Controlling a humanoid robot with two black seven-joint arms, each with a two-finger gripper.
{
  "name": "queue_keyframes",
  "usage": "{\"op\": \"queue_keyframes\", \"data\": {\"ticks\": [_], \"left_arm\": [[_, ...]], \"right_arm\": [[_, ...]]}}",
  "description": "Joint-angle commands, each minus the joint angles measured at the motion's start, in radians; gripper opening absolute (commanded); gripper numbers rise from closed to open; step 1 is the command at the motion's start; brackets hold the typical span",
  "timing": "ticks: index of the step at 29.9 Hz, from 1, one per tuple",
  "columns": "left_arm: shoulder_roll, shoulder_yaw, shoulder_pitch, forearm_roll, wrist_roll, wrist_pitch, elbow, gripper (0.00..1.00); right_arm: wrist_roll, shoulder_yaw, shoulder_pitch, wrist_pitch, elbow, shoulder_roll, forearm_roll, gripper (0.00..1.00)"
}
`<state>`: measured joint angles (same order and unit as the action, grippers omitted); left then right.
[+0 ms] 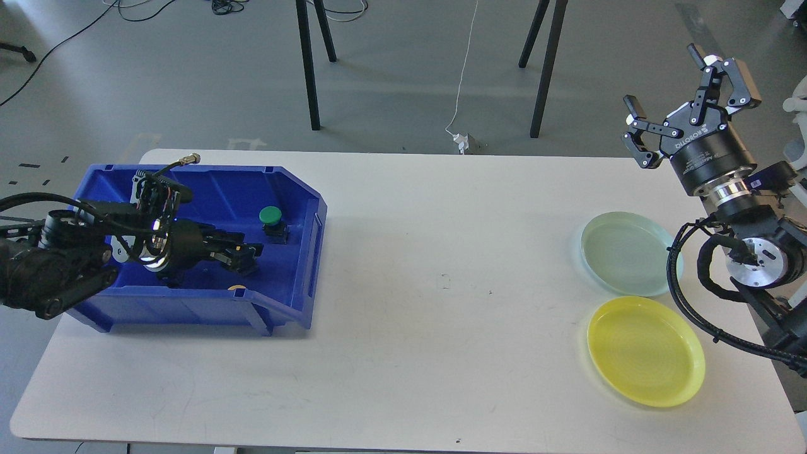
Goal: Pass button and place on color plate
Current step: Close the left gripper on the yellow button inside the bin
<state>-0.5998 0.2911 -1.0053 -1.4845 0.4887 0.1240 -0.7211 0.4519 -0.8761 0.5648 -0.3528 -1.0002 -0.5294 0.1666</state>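
Observation:
A green button on a black base stands in the blue bin at the table's left. A sliver of a yellow button shows by the bin's front wall. My left gripper is low inside the bin, left of the green button and apart from it. It looks dark, and I cannot tell its fingers apart or see anything between them. My right gripper is open and empty, raised above the table's far right corner. A pale green plate and a yellow plate lie at the right.
The white table runs between the bin and the plates. My right arm's wrist and cables hang beside the pale green plate. Black stand legs rise behind the table.

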Motion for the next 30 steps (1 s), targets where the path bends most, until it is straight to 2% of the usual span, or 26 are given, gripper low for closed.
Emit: {"op": "queue_keyframes", "data": {"ticks": [1,6,10,22,30], "left_arm": [[0.006,-0.003,0.002,0.001,0.000,0.002,0.014,0.57],[0.006,-0.003,0.001,0.001,0.000,0.005,0.015,0.73],[0.005,-0.001,0.002,0.001,0.000,0.005,0.014,0.79],[0.003,0.005,0.004,0.000,0.000,0.005,0.015,0.80],[0.003,0.005,0.019,0.001,0.000,0.006,0.017,0.69]], "right_arm": [[0.001,0.000,-0.002,0.000,0.000,0.000,0.001,1.00],[0.001,-0.001,-0.008,0.000,0.000,0.000,-0.001,1.00],[0.001,-0.001,-0.010,0.000,0.000,0.000,-0.001,1.00],[0.001,0.000,-0.010,0.000,-0.001,0.000,-0.001,1.00],[0.001,-0.001,-0.014,0.000,-0.003,0.000,-0.001,1.00]]}}
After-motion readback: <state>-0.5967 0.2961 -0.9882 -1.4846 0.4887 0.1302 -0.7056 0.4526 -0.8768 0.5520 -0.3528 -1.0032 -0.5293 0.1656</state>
